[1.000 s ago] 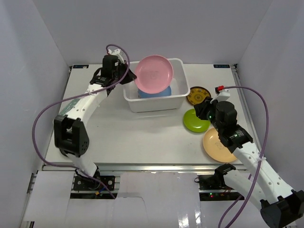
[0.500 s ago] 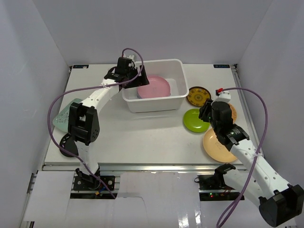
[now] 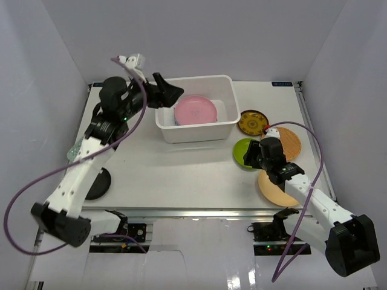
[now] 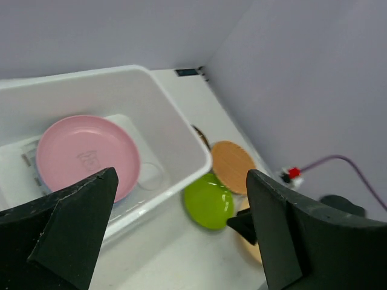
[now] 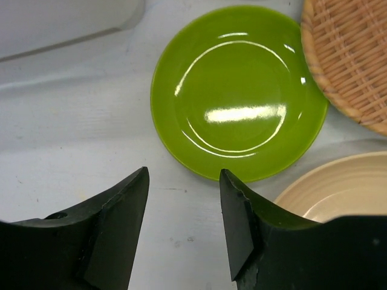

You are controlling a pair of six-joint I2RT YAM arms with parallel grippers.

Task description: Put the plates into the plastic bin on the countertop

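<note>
Top view: the pink plate (image 3: 195,110) lies flat in the plastic bin (image 3: 196,134), with the left gripper (image 3: 169,88) hovering beside its left rim. Left wrist: jaws spread wide, nothing held. Right wrist: the right gripper (image 5: 184,176) is parted and empty at the edge of the lime green plate (image 5: 239,90).

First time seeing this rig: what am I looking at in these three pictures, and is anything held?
Two robot arms with two-finger grippers stand at a white table. One picture looks down from above; the other two come from cameras on the wrists. A round pink plate lies in the white plastic bin. Right of it on the table lie a lime green plate, a ribbed orange plate, a yellow-patterned dark plate and a tan plate. The left gripper and right gripper are both open, holding nothing.
</note>
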